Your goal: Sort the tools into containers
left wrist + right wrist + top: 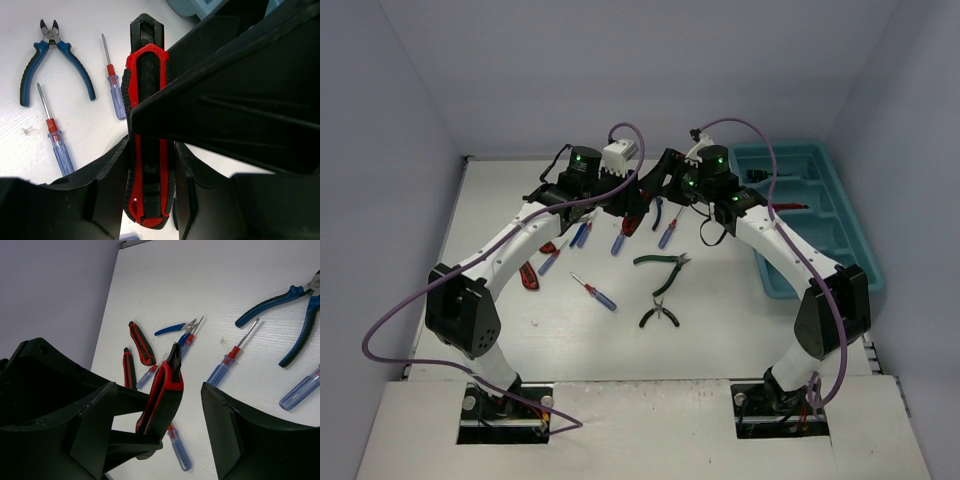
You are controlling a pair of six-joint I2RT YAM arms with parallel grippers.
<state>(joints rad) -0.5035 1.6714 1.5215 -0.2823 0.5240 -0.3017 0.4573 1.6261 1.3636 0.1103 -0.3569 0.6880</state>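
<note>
My left pincer [150, 150] is clamped on the red-black knife [147, 75], low on its handle. My right pincer [160, 390] stands wide around the knife's far end, one finger close beside it and the other well apart. Both meet in the air left of the tray [852, 215], so the knife is not yet in any compartment.

This looks to me like a hand-over, and that is where I see the trouble. If my left lets go before my right has closed, the knife drops left of the tray, onto the blue pliers [51, 42] and the screwdrivers [56, 145] lying there. If my right closes off-centre, it may twist the knife askew or knock my left's fingers. The handle looks ribbed, but a light grip could slip on the way to the tray.
</note>
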